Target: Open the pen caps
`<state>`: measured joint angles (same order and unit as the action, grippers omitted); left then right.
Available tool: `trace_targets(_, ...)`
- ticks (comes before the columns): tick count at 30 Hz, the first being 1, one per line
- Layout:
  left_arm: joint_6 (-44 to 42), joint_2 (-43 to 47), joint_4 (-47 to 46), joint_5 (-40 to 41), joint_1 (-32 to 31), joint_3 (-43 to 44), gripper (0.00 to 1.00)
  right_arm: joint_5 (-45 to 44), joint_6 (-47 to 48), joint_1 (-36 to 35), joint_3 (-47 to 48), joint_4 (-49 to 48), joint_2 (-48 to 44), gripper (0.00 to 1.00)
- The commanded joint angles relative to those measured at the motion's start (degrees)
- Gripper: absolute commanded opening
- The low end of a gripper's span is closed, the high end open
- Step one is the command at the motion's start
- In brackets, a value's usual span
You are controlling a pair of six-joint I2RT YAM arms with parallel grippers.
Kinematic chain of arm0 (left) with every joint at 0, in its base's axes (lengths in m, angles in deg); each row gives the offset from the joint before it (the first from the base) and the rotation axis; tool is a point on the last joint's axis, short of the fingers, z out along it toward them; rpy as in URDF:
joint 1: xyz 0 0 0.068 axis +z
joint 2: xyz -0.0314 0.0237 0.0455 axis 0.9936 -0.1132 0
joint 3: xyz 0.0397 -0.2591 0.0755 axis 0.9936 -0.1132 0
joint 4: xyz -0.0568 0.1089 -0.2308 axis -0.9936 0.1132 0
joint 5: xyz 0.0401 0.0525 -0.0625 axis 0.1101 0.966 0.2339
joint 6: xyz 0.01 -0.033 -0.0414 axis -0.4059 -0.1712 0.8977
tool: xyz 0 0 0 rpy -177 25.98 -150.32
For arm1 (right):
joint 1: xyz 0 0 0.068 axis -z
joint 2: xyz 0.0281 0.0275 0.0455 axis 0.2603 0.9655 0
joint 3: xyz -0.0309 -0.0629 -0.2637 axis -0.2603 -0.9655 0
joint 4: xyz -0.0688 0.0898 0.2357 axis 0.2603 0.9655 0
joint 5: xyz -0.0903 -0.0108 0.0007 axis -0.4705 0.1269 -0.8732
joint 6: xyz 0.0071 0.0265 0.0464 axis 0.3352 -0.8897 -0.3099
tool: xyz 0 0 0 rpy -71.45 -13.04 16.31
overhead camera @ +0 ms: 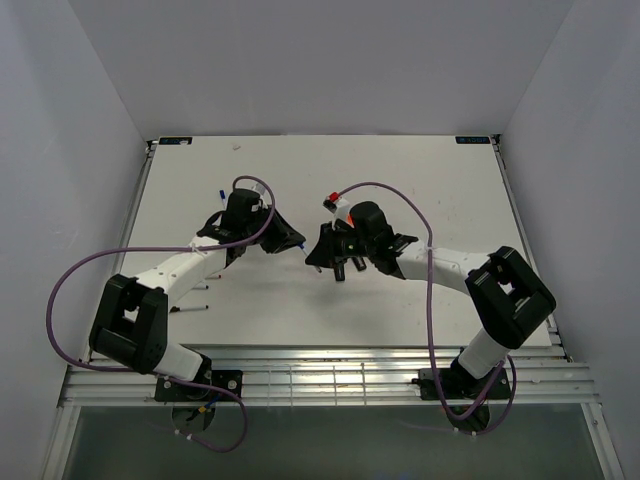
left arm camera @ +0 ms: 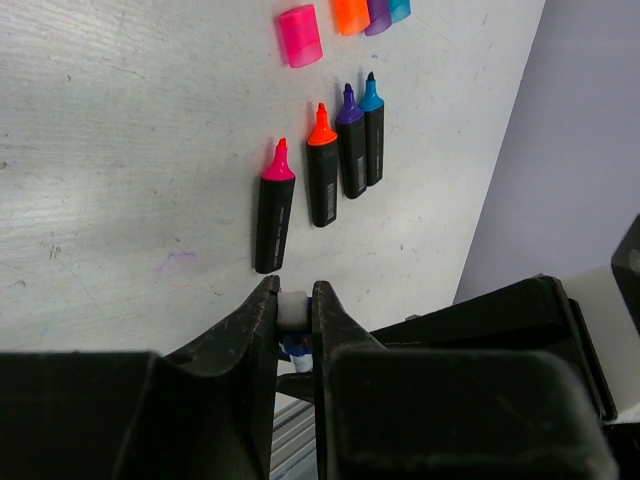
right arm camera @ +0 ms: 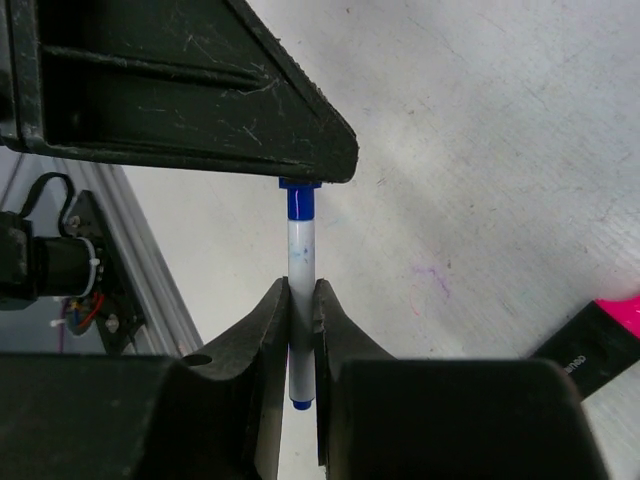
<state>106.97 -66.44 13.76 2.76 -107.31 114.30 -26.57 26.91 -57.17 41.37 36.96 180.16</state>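
Note:
My right gripper (right arm camera: pixel 302 290) is shut on the body of a thin white pen (right arm camera: pixel 301 250). The pen's blue collar (right arm camera: pixel 300 203) runs into my left gripper, the black block above it. In the left wrist view my left gripper (left arm camera: pixel 293 290) is shut on the white end of that pen (left arm camera: pixel 292 308). The two grippers meet tip to tip above the table's middle (overhead camera: pixel 305 250). Four stubby black markers lie uncapped: pink (left arm camera: pixel 274 210), orange (left arm camera: pixel 321 170), purple (left arm camera: pixel 351 145) and cyan (left arm camera: pixel 373 135). Their loose pen caps lie beyond them: pink (left arm camera: pixel 299 35), orange (left arm camera: pixel 350 14), purple (left arm camera: pixel 378 14) and cyan (left arm camera: pixel 400 8).
Another white pen with a blue cap (overhead camera: pixel 218 196) lies on the white table (overhead camera: pixel 440 190) at the left. A red-capped pen (overhead camera: pixel 335 199) lies near my left arm. The pink marker's body (right arm camera: pixel 598 338) shows at the right of the right wrist view. The metal rail edge (overhead camera: pixel 320 375) runs along the near side.

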Motion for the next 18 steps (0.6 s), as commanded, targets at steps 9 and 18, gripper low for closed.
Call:
trace_targets(9, -2.09, -11.59, 14.08, -0.83, 0.52, 17.78, 0.00, -71.54, 25.80, -16.89, 12.23, 21.43, 1.31, 0.08)
trace_targets(18, -7.44, -9.08, 15.87, 3.55, 1.14, 22.03, 0.00, -24.80, 18.61, -7.94, 5.33, 13.14, -5.27, 0.08)
